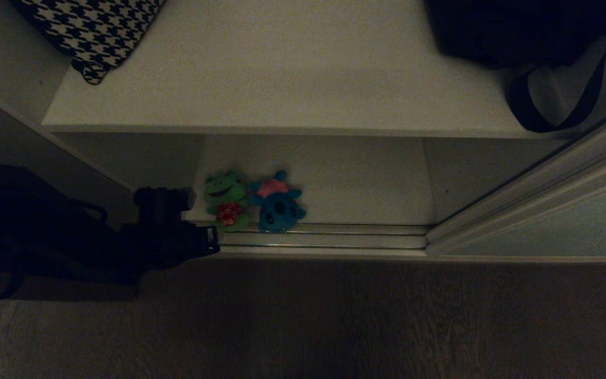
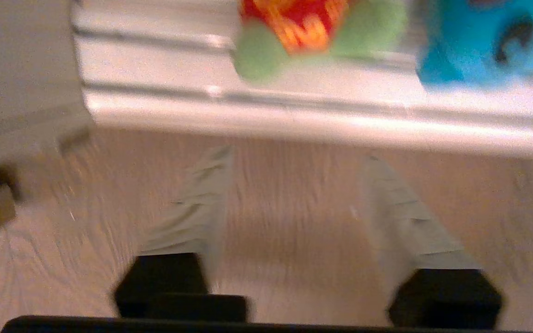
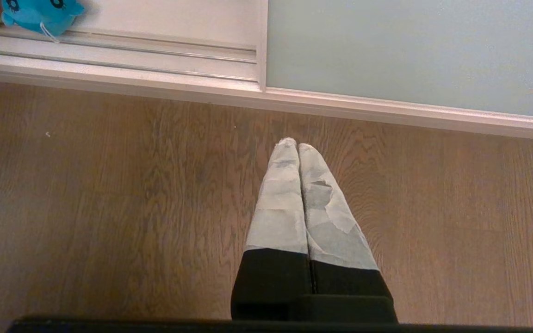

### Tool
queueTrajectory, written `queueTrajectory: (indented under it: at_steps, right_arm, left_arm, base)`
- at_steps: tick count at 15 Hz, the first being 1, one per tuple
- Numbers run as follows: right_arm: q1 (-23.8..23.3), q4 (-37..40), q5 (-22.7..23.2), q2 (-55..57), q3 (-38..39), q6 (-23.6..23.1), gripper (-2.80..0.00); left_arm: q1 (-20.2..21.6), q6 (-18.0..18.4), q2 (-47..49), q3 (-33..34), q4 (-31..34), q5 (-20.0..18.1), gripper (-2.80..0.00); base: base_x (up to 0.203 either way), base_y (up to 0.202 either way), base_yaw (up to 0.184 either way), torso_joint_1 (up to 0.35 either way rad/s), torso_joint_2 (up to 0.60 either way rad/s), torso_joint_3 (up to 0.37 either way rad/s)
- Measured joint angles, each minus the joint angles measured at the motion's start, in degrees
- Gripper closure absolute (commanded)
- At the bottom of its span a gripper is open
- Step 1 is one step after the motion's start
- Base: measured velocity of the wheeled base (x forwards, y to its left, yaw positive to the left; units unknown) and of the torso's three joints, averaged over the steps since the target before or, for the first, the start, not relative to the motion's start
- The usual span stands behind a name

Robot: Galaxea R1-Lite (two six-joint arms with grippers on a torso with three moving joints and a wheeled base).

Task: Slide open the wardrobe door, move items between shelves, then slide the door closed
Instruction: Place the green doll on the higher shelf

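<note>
Left pincer (image 2: 294, 194) spread, empty, over wood floor (image 1: 334, 321) beside green plush frog (image 1: 225, 199) and blue plush toy (image 1: 278, 206); houndstooth cushion (image 1: 90, 31), black strapped bag (image 1: 518, 31) on upper white shelf (image 1: 292, 79). Right pincer (image 3: 298, 147) pressed together.

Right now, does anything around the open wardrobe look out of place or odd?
Yes. The green frog and the blue plush sit at the very front of the bottom board, their lower edges over the door track. The left tool, open, is over the floor before them.
</note>
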Motion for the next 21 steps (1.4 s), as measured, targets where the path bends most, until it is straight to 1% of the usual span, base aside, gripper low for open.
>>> queueTrajectory:
  at_steps: [2, 7, 10, 11, 14, 19, 21]
  right_arm:
    - [0.0, 0.0, 0.0, 0.0, 0.0, 0.0, 0.0]
    - [0.0, 0.0, 0.0, 0.0, 0.0, 0.0, 0.0]
    - [0.0, 0.0, 0.0, 0.0, 0.0, 0.0, 0.0]
    - [0.0, 0.0, 0.0, 0.0, 0.0, 0.0, 0.0]
    - [0.0, 0.0, 0.0, 0.0, 0.0, 0.0, 0.0]
    - [0.0, 0.0, 0.0, 0.0, 0.0, 0.0, 0.0]
    - [0.0, 0.0, 0.0, 0.0, 0.0, 0.0, 0.0]
  left_arm:
    - [0.0, -0.3, 2.2, -2.6, -1.1, 1.0, -2.8]
    - [-0.1, -1.4, 9.0, -10.9, -1.2, 2.5, -2.8]
    - [-0.2, -1.7, 13.7, -17.3, -1.1, 3.3, -2.8]
    - [-0.2, -2.5, 15.3, -19.6, -1.2, 3.6, -2.8]
    - [-0.5, -6.3, 18.9, -25.1, -1.1, 3.6, -2.8]
    - [-2.0, -7.2, 23.5, -29.9, -1.6, 3.7, -2.8]
    - [-2.3, -7.9, 24.6, -32.1, -3.4, 3.8, -2.8]
  base:
    - [0.0, 0.0, 0.0, 0.0, 0.0, 0.0]
    - [0.0, 0.0, 0.0, 0.0, 0.0, 0.0]
    - [0.0, 0.0, 0.0, 0.0, 0.0, 0.0]
    - [0.0, 0.0, 0.0, 0.0, 0.0, 0.0]
    - [0.0, 0.0, 0.0, 0.0, 0.0, 0.0]
    - [0.0, 0.0, 0.0, 0.0, 0.0, 0.0]
    - [0.0, 0.0, 0.0, 0.0, 0.0, 0.0]
